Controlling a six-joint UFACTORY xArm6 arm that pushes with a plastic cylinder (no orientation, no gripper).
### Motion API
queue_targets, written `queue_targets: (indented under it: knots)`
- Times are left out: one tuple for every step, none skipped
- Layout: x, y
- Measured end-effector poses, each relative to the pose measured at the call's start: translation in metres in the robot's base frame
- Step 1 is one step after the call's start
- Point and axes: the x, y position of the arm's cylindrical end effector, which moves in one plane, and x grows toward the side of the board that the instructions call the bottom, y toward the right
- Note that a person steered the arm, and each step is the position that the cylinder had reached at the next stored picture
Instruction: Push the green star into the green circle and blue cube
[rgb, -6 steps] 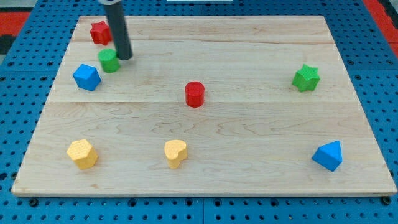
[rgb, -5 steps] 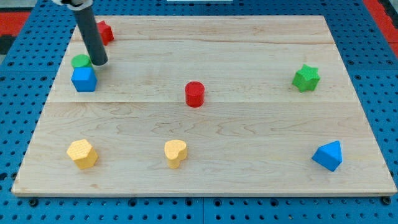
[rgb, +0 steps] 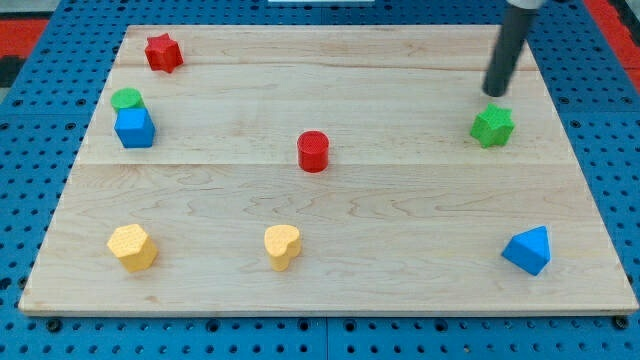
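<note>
The wooden desk (rgb: 330, 60) sits on blue pegboard. My tip (rgb: 495, 94) has crossed from the green circle (rgb: 127, 99), now touching the blue cube (rgb: 134, 128), to just above the green star (rgb: 492, 126). I carry no claw. The star's long leftward push comes next.

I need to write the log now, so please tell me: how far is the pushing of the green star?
Done: the green circle and blue cube sit together at the view's left. In hand: my tip stands just above the green star, slightly apart. Left: the whole push; the star is on the view's right side, far from the pair.
</note>
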Motion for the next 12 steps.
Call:
queue_targets:
  knots:
    - [0.031, 0.007]
    - [0.059, -0.003]
    - [0.073, -0.053]
    - [0.07, -0.097]
    - [0.051, -0.102]
    - [0.036, -0.102]
    - [0.034, -0.106]
    - [0.034, -0.122]
    - [0.034, -0.166]
    - [0.034, -0.166]
    - [0.033, -0.154]
    - [0.025, -0.153]
